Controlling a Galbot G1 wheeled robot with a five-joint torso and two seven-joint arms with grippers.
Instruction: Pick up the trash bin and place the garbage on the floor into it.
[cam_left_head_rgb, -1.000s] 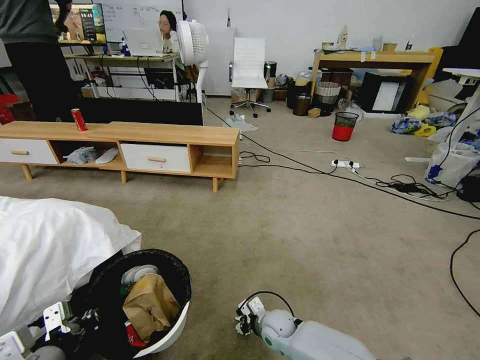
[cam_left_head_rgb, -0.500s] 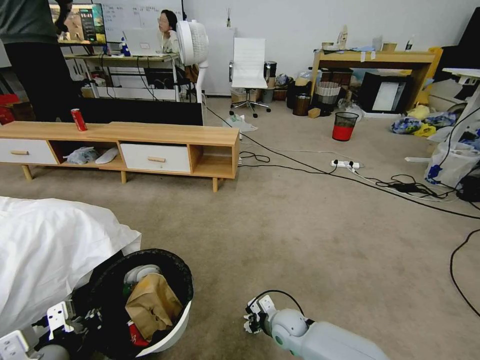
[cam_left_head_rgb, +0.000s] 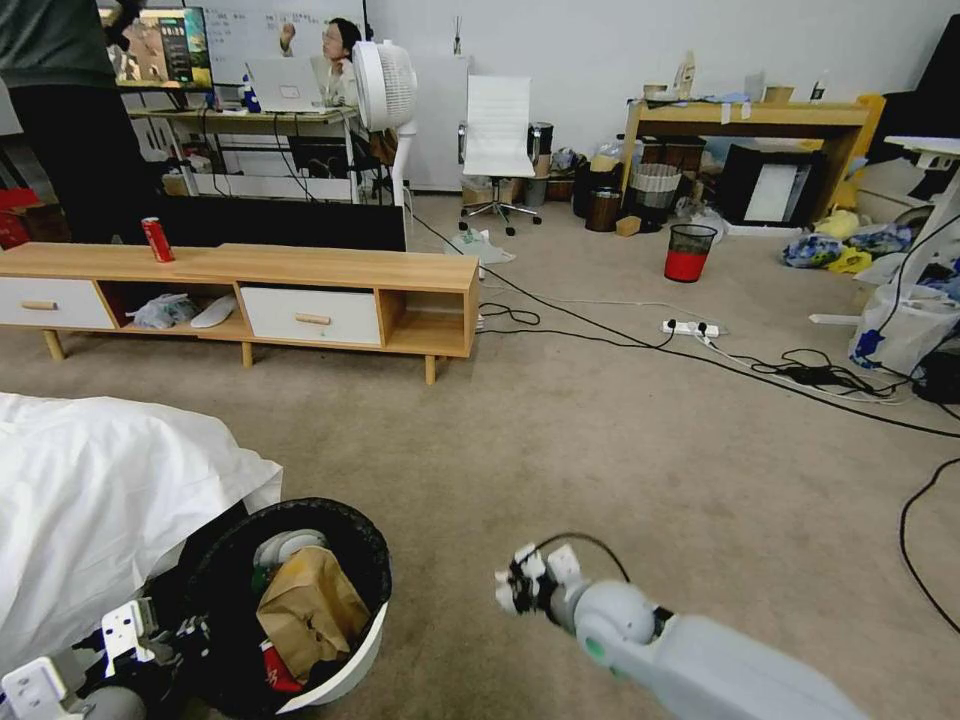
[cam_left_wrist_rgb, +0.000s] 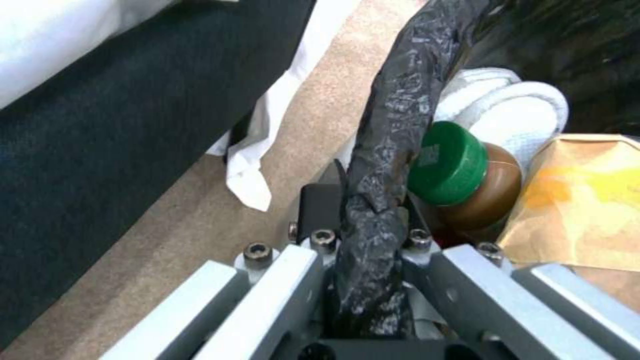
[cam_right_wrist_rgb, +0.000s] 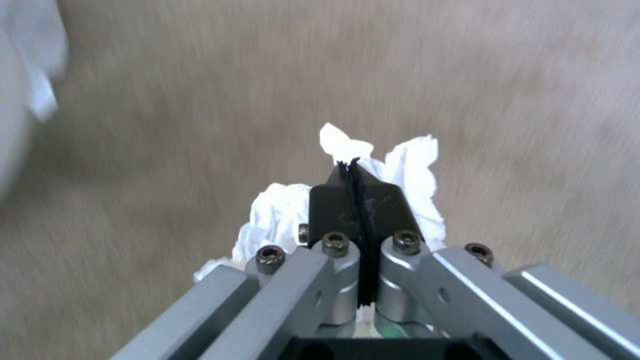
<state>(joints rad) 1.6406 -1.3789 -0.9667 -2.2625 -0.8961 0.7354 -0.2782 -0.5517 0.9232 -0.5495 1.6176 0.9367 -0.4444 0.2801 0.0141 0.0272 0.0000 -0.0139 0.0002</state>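
The trash bin (cam_left_head_rgb: 352, 662), white with a black bag over its rim (cam_left_wrist_rgb: 401, 100), tilts at the lower left beside the bed. My left gripper (cam_left_head_rgb: 150, 640) (cam_left_wrist_rgb: 363, 200) is shut on that rim. Inside lie garbage pieces: a brown paper bag (cam_left_head_rgb: 308, 608) (cam_left_wrist_rgb: 580, 195), a green-capped bottle (cam_left_wrist_rgb: 448, 165), white tissue (cam_left_head_rgb: 282, 548) and a red piece (cam_left_head_rgb: 280, 672). My right gripper (cam_left_head_rgb: 518, 590) (cam_right_wrist_rgb: 353, 175) hangs above the floor (cam_left_head_rgb: 600, 450), right of the bin, shut on a crumpled white tissue (cam_right_wrist_rgb: 415, 170).
A white-sheeted bed (cam_left_head_rgb: 90, 490) borders the bin on the left. A low wooden cabinet (cam_left_head_rgb: 300, 270) with an upright red can (cam_left_head_rgb: 157, 240) stands ahead. Black cables (cam_left_head_rgb: 700, 358), a power strip (cam_left_head_rgb: 690, 327) and a black mesh bin (cam_left_head_rgb: 690, 252) lie to the right.
My right gripper has risen off the carpet and drifted slightly right, still shut on the tissue. The bin in my left gripper has shifted a little to the right.
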